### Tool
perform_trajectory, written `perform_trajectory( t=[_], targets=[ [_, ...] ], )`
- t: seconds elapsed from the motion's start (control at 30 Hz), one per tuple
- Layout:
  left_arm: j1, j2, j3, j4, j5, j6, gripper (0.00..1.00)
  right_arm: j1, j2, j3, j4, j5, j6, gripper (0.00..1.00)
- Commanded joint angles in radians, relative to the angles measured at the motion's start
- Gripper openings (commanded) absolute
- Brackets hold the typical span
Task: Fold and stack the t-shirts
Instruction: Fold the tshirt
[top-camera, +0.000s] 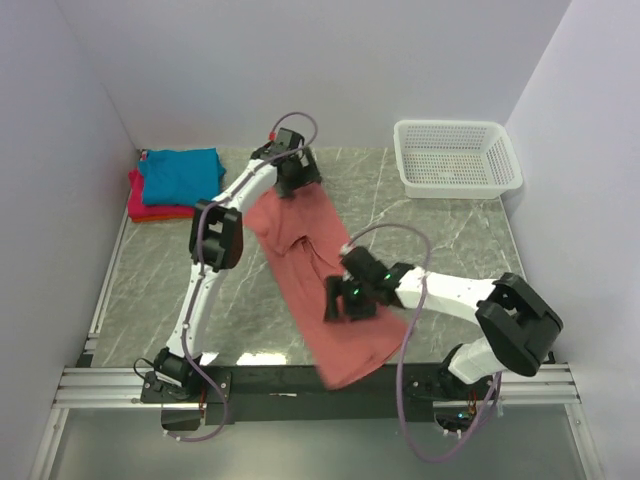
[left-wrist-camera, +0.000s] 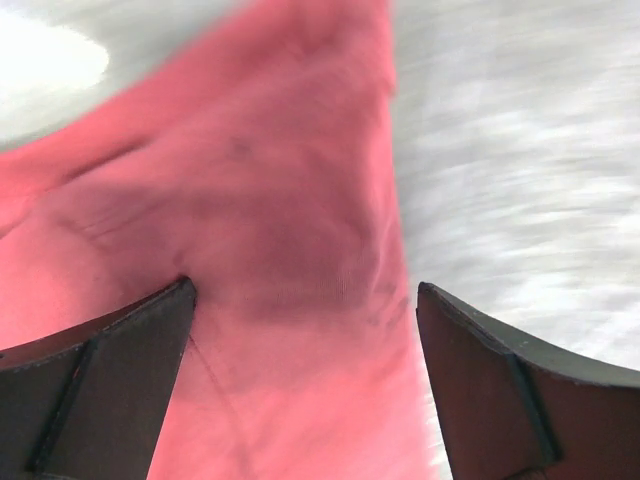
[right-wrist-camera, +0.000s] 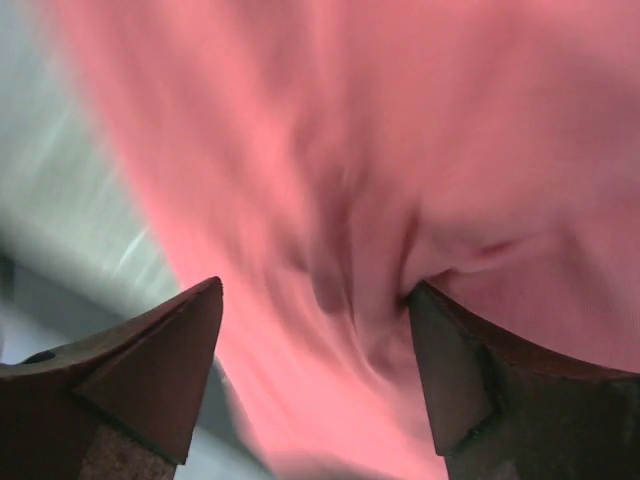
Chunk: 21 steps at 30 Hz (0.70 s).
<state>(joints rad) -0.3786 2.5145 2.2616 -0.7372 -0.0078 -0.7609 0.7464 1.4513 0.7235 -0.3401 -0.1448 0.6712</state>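
The salmon-red t-shirt (top-camera: 352, 345) lies as a long diagonal strip from the table's far middle to the near edge, where its lower end hangs over. My left gripper (top-camera: 297, 186) is over its far end. In the left wrist view the gripper (left-wrist-camera: 300, 290) is open, with the shirt (left-wrist-camera: 250, 200) beneath and between its jaws. My right gripper (top-camera: 342, 300) is over the shirt's middle. In the right wrist view it (right-wrist-camera: 315, 290) is open, with rumpled salmon cloth (right-wrist-camera: 400, 150) between its jaws. The teal-blue t-shirt (top-camera: 180, 172) lies folded on the magenta-pink t-shirt (top-camera: 150, 208) at the far left.
A white plastic mesh basket (top-camera: 455, 185) stands at the far right corner. White walls close in the table on the left, back and right. The black rail (top-camera: 270, 385) runs along the near edge between the arm bases.
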Motion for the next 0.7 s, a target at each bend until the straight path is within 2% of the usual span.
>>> perform_trajectory(
  t=[0.0, 0.07, 0.1, 0.17, 0.3, 0.4, 0.5, 0.6, 0.67],
  targets=[
    [-0.037, 0.191, 0.139, 0.166, 0.204, -0.026, 1.00, 0.168, 0.035, -0.029, 0.045, -0.355, -0.028, 0.82],
    [-0.037, 0.210, 0.127, 0.267, 0.247, -0.096, 0.99, 0.264, 0.061, 0.005, 0.100, -0.435, -0.079, 0.83],
    [-0.039, 0.208, 0.080, 0.380, 0.253, -0.127, 0.99, 0.290, 0.092, 0.052, 0.099, -0.435, -0.096, 0.84],
    [-0.040, 0.230, 0.073, 0.462, 0.267, -0.201, 0.99, 0.345, 0.124, 0.108, 0.072, -0.421, -0.157, 0.84],
    [-0.045, 0.299, 0.199, 0.483, 0.235, -0.258, 1.00, 0.375, 0.152, 0.191, 0.032, -0.357, -0.193, 0.84],
    [-0.045, 0.262, 0.147, 0.510, 0.172, -0.267, 0.99, 0.375, 0.107, 0.192, -0.006, -0.291, -0.183, 0.84],
    [-0.043, 0.224, 0.162, 0.483, 0.114, -0.238, 0.99, 0.373, 0.020, 0.177, -0.025, -0.201, -0.148, 0.84],
    [-0.048, 0.129, 0.133, 0.423, 0.176, -0.204, 0.99, 0.372, -0.101, 0.140, -0.013, -0.035, -0.093, 0.86],
    [-0.063, -0.044, 0.035, 0.459, 0.134, -0.154, 0.99, 0.363, -0.173, 0.104, 0.033, 0.055, -0.061, 0.88]
  ],
)
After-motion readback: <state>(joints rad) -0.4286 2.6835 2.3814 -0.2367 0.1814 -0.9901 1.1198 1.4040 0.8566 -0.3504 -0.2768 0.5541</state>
